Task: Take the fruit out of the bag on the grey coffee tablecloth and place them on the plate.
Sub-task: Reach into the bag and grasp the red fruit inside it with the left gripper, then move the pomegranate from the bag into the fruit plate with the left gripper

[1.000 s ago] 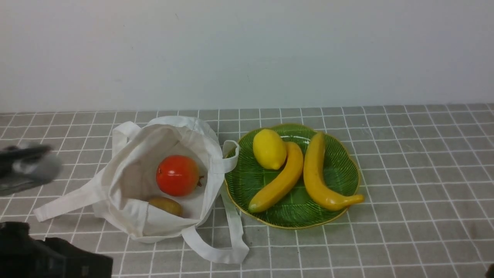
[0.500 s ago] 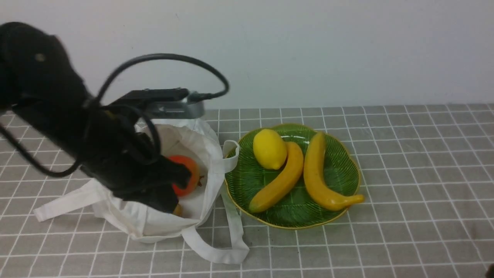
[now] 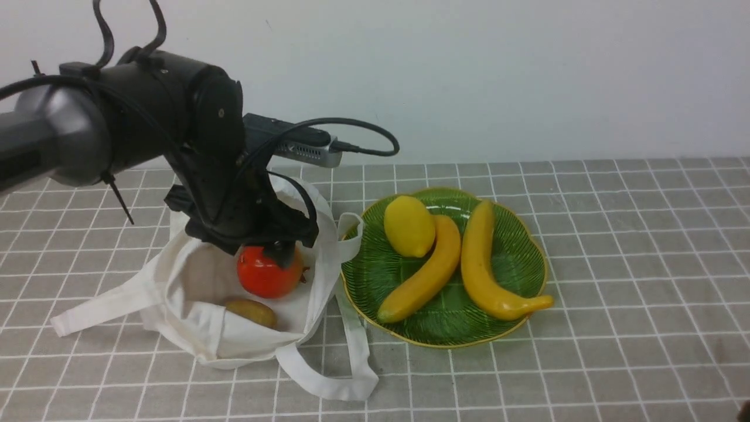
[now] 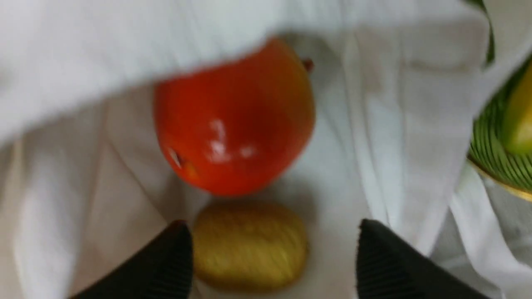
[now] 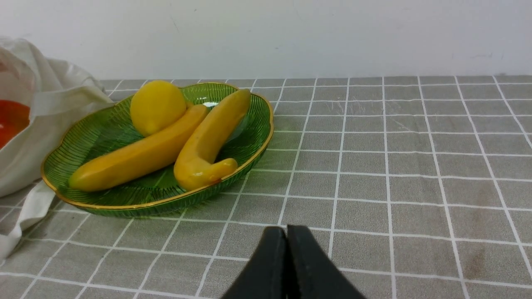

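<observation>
Bag (image 3: 234,343) mouth open; rim overhangs red fruit (image 4: 232,120) (partly).

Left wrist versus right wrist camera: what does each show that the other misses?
Left wrist only: the kiwi framed by the open left gripper fingertips, inside the bag. Right wrist only: the lemon and two bananas seen whole, plus the shut right gripper. Both: the bag, the pomegranate (just a red sliver in the right wrist view) and the green plate.
</observation>
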You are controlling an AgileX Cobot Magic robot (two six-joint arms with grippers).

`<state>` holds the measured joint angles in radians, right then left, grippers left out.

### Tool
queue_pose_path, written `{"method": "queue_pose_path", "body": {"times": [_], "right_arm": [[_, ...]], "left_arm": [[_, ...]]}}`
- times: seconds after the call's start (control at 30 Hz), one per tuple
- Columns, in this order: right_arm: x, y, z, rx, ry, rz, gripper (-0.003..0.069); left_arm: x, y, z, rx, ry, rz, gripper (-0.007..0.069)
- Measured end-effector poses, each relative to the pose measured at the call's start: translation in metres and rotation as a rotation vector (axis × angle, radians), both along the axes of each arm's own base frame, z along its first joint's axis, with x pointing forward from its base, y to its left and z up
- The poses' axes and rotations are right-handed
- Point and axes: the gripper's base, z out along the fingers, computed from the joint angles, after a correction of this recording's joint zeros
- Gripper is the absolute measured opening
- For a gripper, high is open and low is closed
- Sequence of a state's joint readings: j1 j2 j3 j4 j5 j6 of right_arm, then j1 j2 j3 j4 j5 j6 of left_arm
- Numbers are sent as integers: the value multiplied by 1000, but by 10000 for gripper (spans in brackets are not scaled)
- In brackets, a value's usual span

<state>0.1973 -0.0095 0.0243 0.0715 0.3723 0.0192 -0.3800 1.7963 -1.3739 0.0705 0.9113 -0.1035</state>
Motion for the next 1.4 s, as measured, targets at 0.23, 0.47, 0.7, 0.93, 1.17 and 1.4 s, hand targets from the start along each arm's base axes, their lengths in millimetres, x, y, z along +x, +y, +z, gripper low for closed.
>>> {"method": "queue_pose_path", "body": {"times": [0.23, 0.47, 0.7, 0.93, 1.17, 1.4], "right_arm": [[0, 0, 0, 0, 0, 0, -15], [0, 0, 0, 0, 0, 0, -15], [0, 0, 0, 0, 0, 0, -15], [0, 0, 0, 0, 0, 0, -15], [0, 0, 0, 0, 0, 0, -15], [0, 0, 0, 0, 0, 0, -15]], "left_arm": [[15, -5, -28, 12, -10, -12, 666], [27, -5, -61, 91, -1, -54, 652], [32, -5, -64, 110, -24, -73, 601], [27, -3, -61, 135, 30, -64, 601], [-1, 5, -28, 157, 146, -20, 601], [-33, 3, 26, 122, 121, -30, 601]]}}
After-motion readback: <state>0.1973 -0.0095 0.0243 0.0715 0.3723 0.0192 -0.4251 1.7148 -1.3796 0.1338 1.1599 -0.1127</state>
